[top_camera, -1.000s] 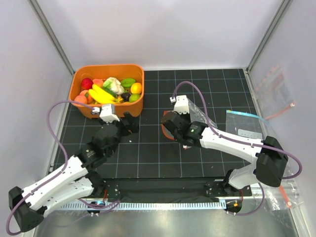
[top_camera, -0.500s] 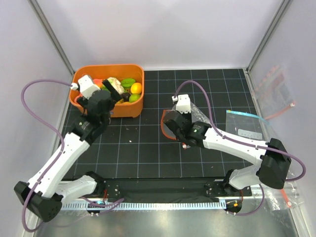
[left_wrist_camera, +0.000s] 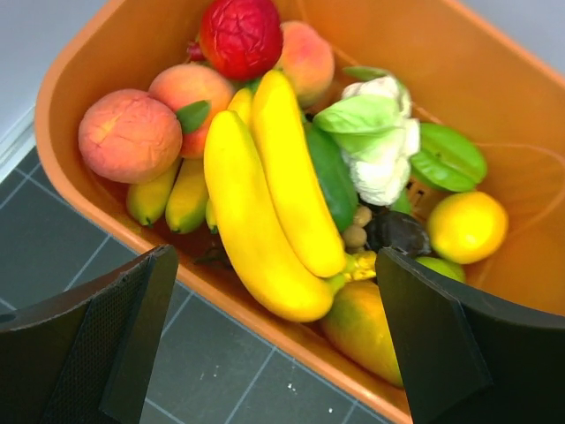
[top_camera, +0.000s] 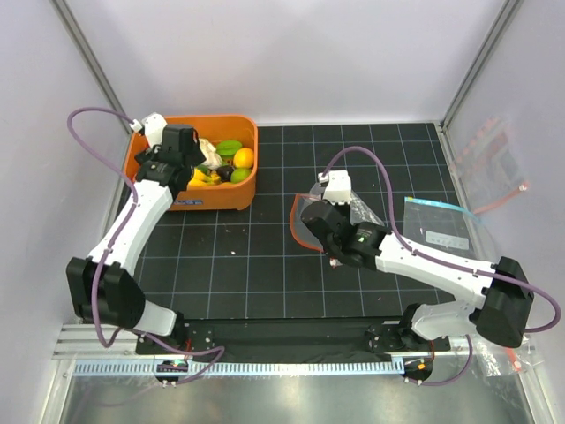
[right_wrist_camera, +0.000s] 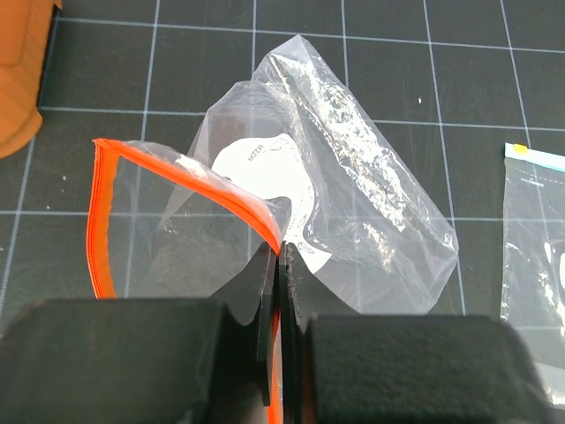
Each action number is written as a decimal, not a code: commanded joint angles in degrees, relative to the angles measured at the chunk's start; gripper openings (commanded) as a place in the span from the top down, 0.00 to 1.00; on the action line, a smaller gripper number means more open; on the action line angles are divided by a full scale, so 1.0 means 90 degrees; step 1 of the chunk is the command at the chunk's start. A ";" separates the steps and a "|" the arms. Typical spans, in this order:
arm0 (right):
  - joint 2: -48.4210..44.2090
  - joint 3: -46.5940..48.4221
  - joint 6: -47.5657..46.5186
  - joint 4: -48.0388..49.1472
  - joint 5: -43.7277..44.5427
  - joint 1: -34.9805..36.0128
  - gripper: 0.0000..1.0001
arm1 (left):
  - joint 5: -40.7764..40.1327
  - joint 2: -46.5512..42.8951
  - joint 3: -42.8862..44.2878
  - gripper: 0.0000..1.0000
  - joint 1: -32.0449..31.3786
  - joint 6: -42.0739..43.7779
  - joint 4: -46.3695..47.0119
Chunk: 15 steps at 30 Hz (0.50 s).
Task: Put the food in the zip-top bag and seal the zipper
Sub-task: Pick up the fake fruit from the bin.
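Starting on the left: the left tool [left_wrist_camera: 274, 265] hangs over the orange bin [left_wrist_camera: 494, 79] with its fingers spread wide and nothing between them. All the food sits in that bin, none of it in the bag yet. The bananas [left_wrist_camera: 265, 203] lie right below the gap between the fingers. A peach [left_wrist_camera: 128, 134] is off toward the left finger, a red apple [left_wrist_camera: 240, 35] is further ahead, and the cauliflower [left_wrist_camera: 384, 150] is over by the right finger.

My guess is the bananas are the next grab. They're long, smooth and wedged in with everything else, so a pinch near one end could let them swivel out, or drag a neighbour over the rim.

Over to the right tool [right_wrist_camera: 278, 265]: it's clamped shut on the zipper [right_wrist_camera: 194, 181], pinching the red-orange strip of the bag [right_wrist_camera: 353, 177] at one spot. The rest of the bag fans out ahead of the tool on the table [right_wrist_camera: 397, 71], all crumpled.

That's what bugs me. The mouth is held at one point only, and the loose lip curls off to the tool's left. So the opening looks half-hearted, and food coming in could catch the lip and shove the bag instead of dropping inside. Thin plastic could also slide out of that pinch.

A flat bag [right_wrist_camera: 530, 247] lies off to the tool's right. It's not touching the crinkly one.
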 commanded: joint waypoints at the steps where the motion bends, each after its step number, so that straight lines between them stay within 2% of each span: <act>1: -0.0185 0.0027 0.0135 0.0305 0.0113 -0.0014 0.99 | 0.0474 0.0343 0.0080 0.00 0.0254 -0.0011 0.0233; 5: -0.0234 0.0037 0.0145 0.0275 0.0083 -0.0014 0.99 | 0.0914 0.0851 0.0119 0.00 0.0449 0.0048 0.0732; 9: -0.0292 0.0017 0.0125 0.0295 0.0015 -0.0005 0.99 | 0.1081 0.1651 0.0422 0.00 0.0625 -0.0156 0.0586; 14: -0.0263 0.0037 0.0135 0.0305 -0.0063 -0.0014 0.99 | 0.1090 0.2063 0.0432 0.00 0.0733 -0.0411 0.0605; 15: -0.0263 0.0037 0.0135 0.0314 -0.0082 -0.0014 0.99 | 0.1129 0.2121 0.0422 0.09 0.0752 -0.0363 0.0663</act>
